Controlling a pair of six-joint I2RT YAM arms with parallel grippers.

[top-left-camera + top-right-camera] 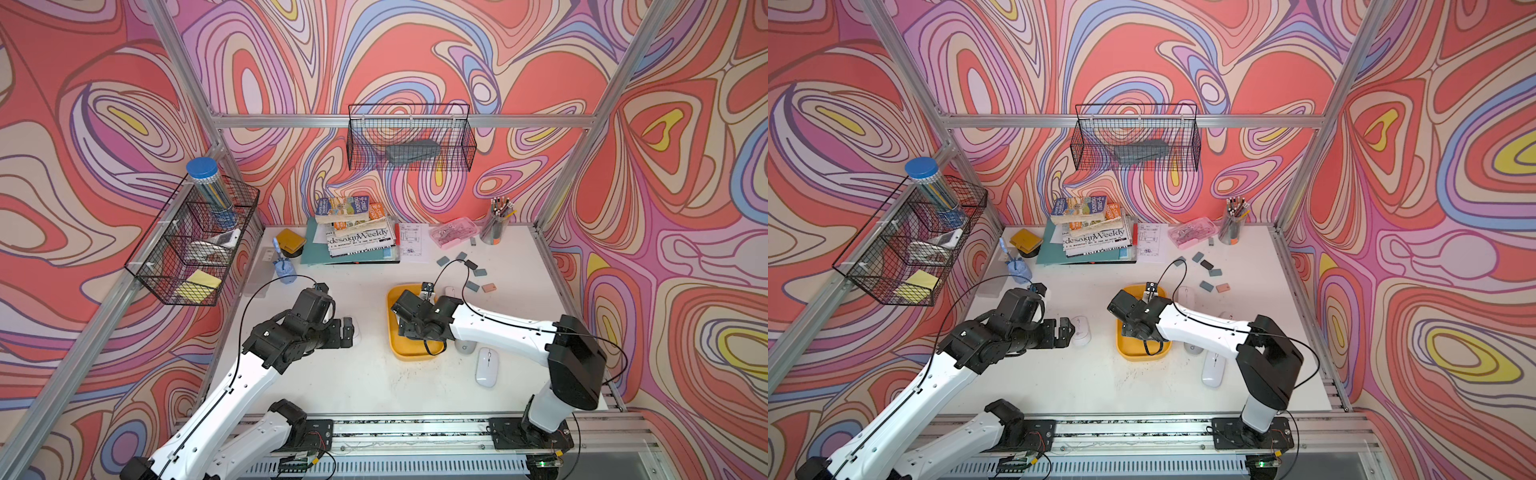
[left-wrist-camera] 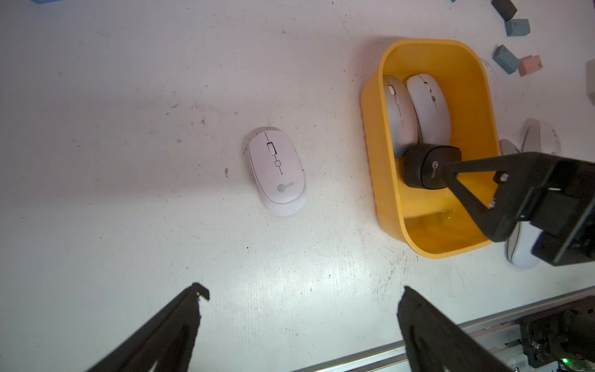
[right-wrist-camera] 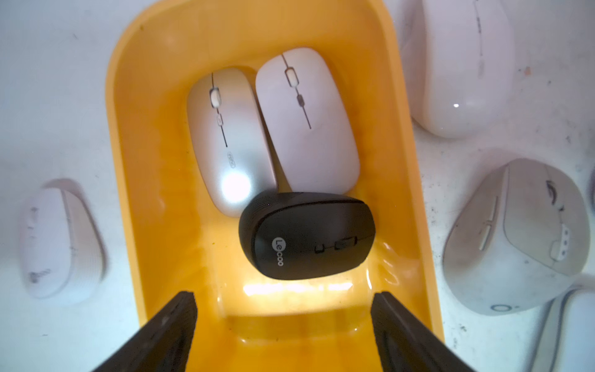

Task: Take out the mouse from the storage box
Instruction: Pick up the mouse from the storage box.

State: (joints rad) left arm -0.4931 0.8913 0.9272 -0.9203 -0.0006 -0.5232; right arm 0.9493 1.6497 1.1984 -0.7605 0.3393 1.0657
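The yellow storage box [image 1: 398, 353] [image 1: 1124, 351] stands mid-table. Three mice lie in it: a black mouse [image 3: 306, 235] [image 2: 421, 170] lies crosswise, and beyond it a silver mouse [image 3: 225, 138] and a white mouse [image 3: 306, 122] lie side by side. My right gripper [image 3: 285, 299] hangs open over the box's near end. Only the box floor shows between its fingers, and the black mouse lies just ahead of the tips. My left gripper [image 2: 302, 290] [image 1: 1065, 328] is open above bare table, left of the box. A pale pink mouse [image 2: 277, 170] [image 1: 1080, 330] lies on the table just ahead of it.
Four pale mice [image 1: 486, 368] [image 1: 464, 345] [image 1: 451, 291] lie on the table right of the box. Small erasers [image 1: 473, 272] are scattered behind them. A book stack [image 1: 357, 237], a pink case [image 1: 453, 232] and a pencil cup [image 1: 496, 226] line the back. Wire baskets [image 1: 191, 245] [image 1: 411, 141] hang on the walls.
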